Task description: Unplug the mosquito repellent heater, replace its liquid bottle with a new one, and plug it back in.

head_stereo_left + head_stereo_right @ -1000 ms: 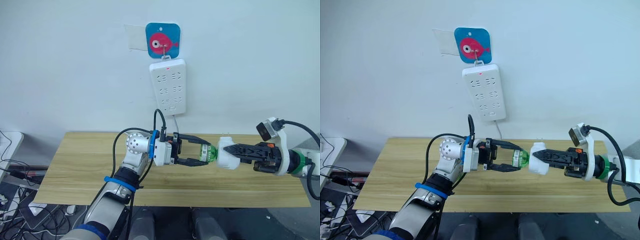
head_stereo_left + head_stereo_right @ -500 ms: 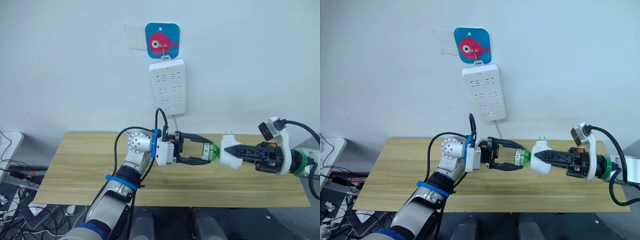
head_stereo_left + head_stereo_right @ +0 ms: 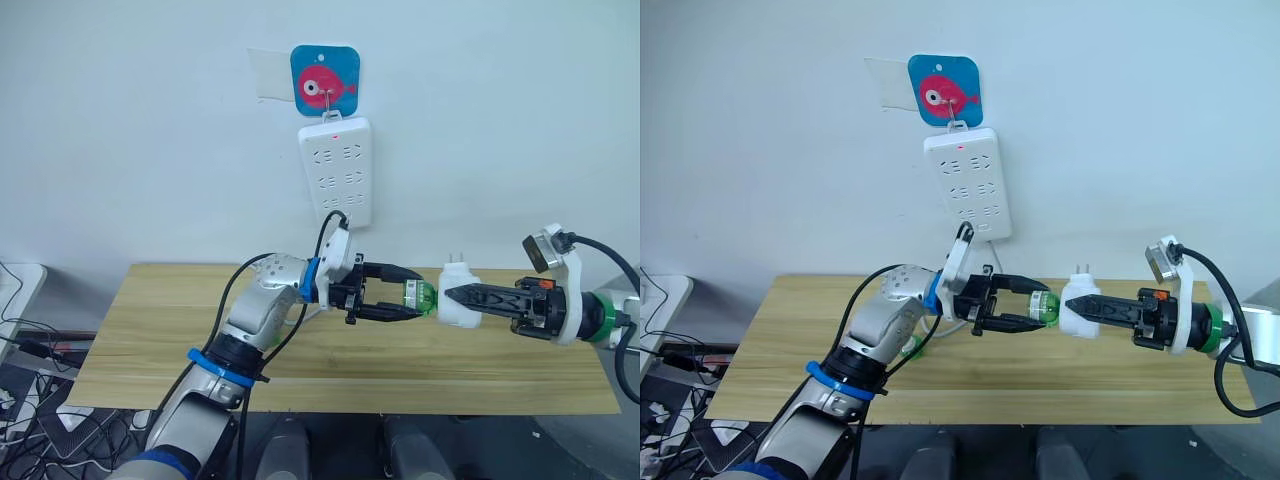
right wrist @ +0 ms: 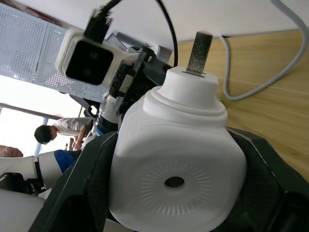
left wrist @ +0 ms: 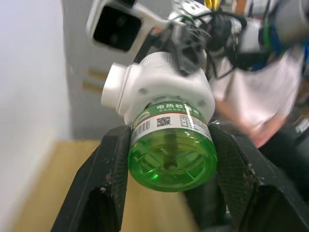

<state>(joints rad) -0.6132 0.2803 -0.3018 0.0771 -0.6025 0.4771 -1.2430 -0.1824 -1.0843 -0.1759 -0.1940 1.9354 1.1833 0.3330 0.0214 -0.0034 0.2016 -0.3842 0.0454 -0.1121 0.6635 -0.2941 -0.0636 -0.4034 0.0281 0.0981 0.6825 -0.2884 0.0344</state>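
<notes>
Mosquito repellent heater (image 3: 458, 299) clamped in right pincer (image 3: 452, 296), left pincer (image 3: 412, 300) clamping its green bottle (image 3: 418, 297)

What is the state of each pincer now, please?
Left pincer: closed on the green bottle.
Right pincer: closed on the white heater.

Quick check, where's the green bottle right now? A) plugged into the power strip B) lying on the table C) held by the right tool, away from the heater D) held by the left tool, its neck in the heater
D: the left tool grips the green bottle, whose neck sits in the mosquito repellent heater held by the right tool.
</notes>
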